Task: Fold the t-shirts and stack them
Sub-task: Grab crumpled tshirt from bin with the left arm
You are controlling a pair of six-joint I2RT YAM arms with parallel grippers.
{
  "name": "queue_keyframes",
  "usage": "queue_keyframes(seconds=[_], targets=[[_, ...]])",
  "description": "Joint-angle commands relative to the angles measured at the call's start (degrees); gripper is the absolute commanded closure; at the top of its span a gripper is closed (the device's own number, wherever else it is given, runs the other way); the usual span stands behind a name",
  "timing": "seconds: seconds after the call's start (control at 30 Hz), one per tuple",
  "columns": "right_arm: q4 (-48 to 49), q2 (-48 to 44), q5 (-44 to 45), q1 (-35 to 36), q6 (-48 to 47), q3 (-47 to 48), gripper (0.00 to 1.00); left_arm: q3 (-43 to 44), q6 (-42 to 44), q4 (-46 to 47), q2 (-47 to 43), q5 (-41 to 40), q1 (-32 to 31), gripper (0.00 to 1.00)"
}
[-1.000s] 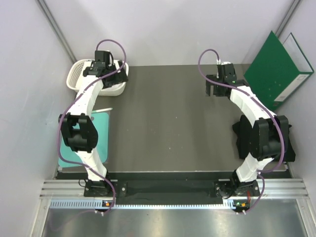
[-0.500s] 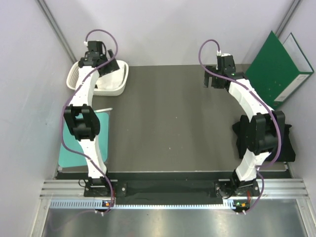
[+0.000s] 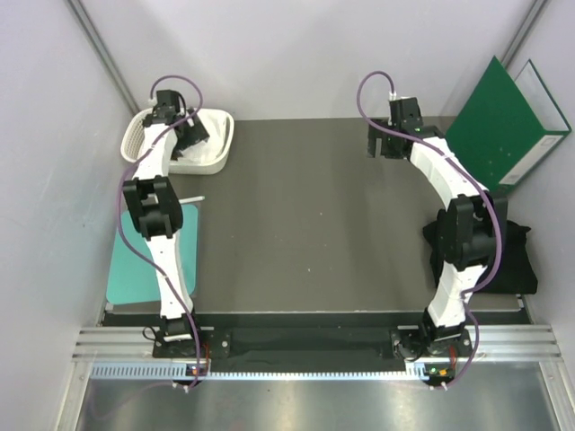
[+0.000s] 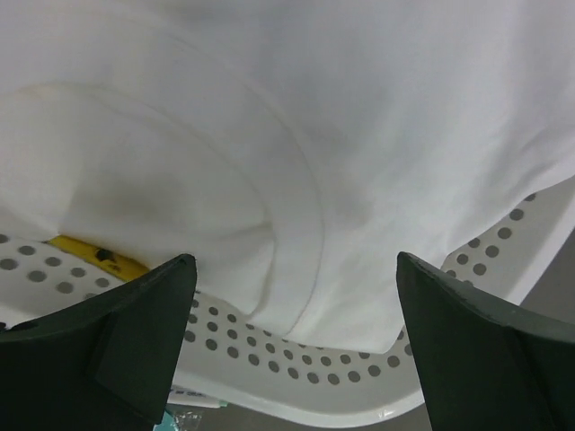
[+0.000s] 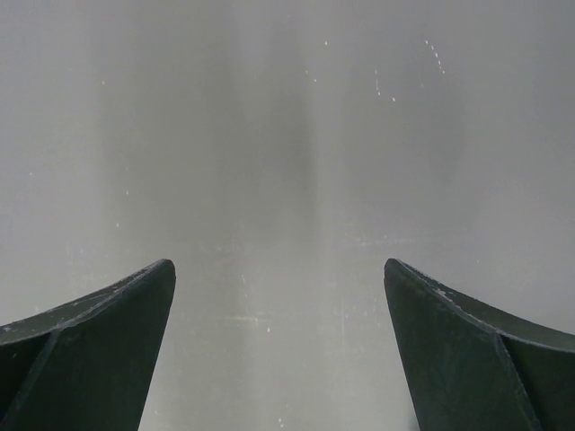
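A white t-shirt (image 4: 296, 135) lies bunched in the white perforated basket (image 3: 212, 158) at the table's far left; its print is hidden. My left gripper (image 3: 184, 133) is open over the basket, its fingers (image 4: 135, 332) wide apart just above the basket's near wall (image 4: 296, 377), empty. A black t-shirt (image 3: 521, 269) lies at the table's right edge, partly behind the right arm. My right gripper (image 3: 388, 144) is open and empty above bare table at the far right; its wrist view shows only grey surface between the fingertips (image 5: 90, 350). The tan-peach shirt is out of view.
A flat teal board (image 3: 144, 260) lies at the table's left edge under the left arm. A green binder (image 3: 503, 130) leans against the right wall at the far right. Grey walls enclose the dark table (image 3: 314, 224) on three sides.
My left gripper has moved down and slightly left over the basket. My right gripper has shifted slightly toward the far side. Both stayed open.
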Motion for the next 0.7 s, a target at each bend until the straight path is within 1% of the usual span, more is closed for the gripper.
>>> queue_keyframes(seconds=[0.0, 0.03, 0.07, 0.1, 0.13, 0.17, 0.2, 0.23, 0.3, 0.4, 0.53, 0.67], targets=[[-0.05, 0.80, -0.25, 0.20, -1.25, 3.48, 0.00, 2.29, -2.01, -0.25, 2.46, 0.81, -0.59, 0.10], [-0.05, 0.89, -0.25, 0.20, -1.25, 3.57, 0.00, 2.29, -2.18, -0.08, 2.90, 0.99, -0.59, 0.13], [-0.23, 0.98, -0.25, 0.20, -1.34, 3.57, 0.00, 2.46, -2.27, 0.10, 3.43, 1.16, -0.59, 0.24], [-0.23, 1.15, -0.34, 0.20, -1.51, 3.66, 0.00, 2.38, -2.45, 0.36, 3.52, 1.25, -0.68, 0.31], [-0.40, 1.24, -0.25, 0.12, -1.52, 3.66, 0.00, 2.38, -2.54, 0.89, 3.52, 1.25, -0.68, 0.41], [-0.32, 1.33, -0.34, 0.20, -1.52, 3.66, 0.00, 2.38, -2.45, 0.89, 3.35, 0.99, -0.68, 0.56], [-0.40, 1.42, -0.51, 0.20, -1.52, 3.66, 0.00, 2.38, -2.62, 0.98, 3.08, 0.64, -0.85, 0.89], [-0.49, 1.33, -0.51, 0.20, -1.52, 3.66, 0.00, 2.12, -2.54, 1.24, 2.30, 0.46, -0.68, 1.00], [-0.32, 1.68, -0.60, 0.20, -1.34, 3.31, 0.00, 2.03, -2.36, 1.59, 1.33, -0.15, -0.77, 1.00], [-0.23, 2.12, -1.04, 0.29, -0.99, 3.13, 0.00, -0.16, -1.92, 4.22, -2.71, -0.16, -0.68, 1.00], [-0.14, 2.30, -1.48, 0.55, -0.81, 3.05, 0.01, -5.70, -1.83, 10.55, -11.57, 0.11, -0.68, 1.00], [0.21, 2.38, -1.13, 0.47, -0.64, 3.22, 0.00, -7.91, -1.66, 15.74, -17.74, 1.51, -1.20, 1.00]])
